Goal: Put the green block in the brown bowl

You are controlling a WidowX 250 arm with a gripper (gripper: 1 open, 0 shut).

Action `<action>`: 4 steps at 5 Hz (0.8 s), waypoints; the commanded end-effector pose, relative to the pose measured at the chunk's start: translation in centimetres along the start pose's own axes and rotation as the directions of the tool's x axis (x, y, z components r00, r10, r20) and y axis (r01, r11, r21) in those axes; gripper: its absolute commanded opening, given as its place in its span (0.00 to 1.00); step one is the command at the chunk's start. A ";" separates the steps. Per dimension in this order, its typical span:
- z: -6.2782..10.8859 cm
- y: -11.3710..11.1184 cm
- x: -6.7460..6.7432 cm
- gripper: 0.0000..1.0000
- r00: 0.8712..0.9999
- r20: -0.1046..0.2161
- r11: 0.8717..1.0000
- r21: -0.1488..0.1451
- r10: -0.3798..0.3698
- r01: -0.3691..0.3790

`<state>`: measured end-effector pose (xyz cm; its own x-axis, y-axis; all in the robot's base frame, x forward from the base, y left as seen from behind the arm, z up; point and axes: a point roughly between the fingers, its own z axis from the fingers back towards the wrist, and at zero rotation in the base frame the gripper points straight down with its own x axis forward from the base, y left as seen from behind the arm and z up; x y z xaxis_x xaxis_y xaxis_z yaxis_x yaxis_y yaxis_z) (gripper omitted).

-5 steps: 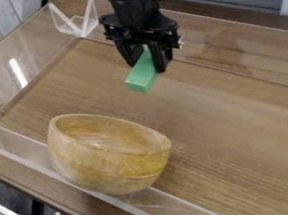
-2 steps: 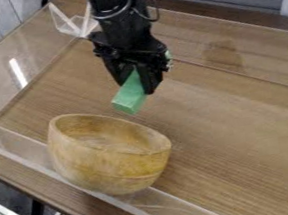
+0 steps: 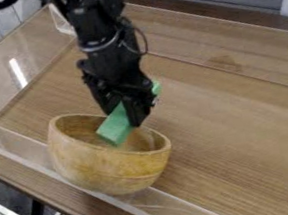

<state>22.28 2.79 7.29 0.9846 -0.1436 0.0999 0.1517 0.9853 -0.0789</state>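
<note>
My black gripper (image 3: 123,110) hangs over the far rim of the brown bowl (image 3: 108,170), shut on the green block (image 3: 118,127). The block is tilted, its lower end pointing down into the bowl's mouth and its upper end showing as a green edge beside my fingers (image 3: 140,101). The bowl is light wood with thick walls and sits at the front left of the wooden table. I cannot tell whether the block touches the bowl.
Clear acrylic walls (image 3: 7,73) ring the wooden tabletop (image 3: 227,98), with a low front wall near the bowl. A clear triangular piece (image 3: 64,20) stands at the back. Bare wood lies to the right of the bowl.
The arm has carried the green block forward and left, and lower, from the middle of the table to just above the bowl's far rim. The grip has not changed.
</note>
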 end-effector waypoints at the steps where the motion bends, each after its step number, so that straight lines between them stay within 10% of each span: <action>1: 0.1 0.2 -0.1 0.00 0.999 0.031 1.000 0.022 -0.017 0.016; 4: -0.8 -0.8 -0.6 0.00 1.000 0.007 1.000 0.010 -0.022 0.022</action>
<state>21.11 1.97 5.84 0.9839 -0.1601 0.0795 0.1662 0.9830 -0.0777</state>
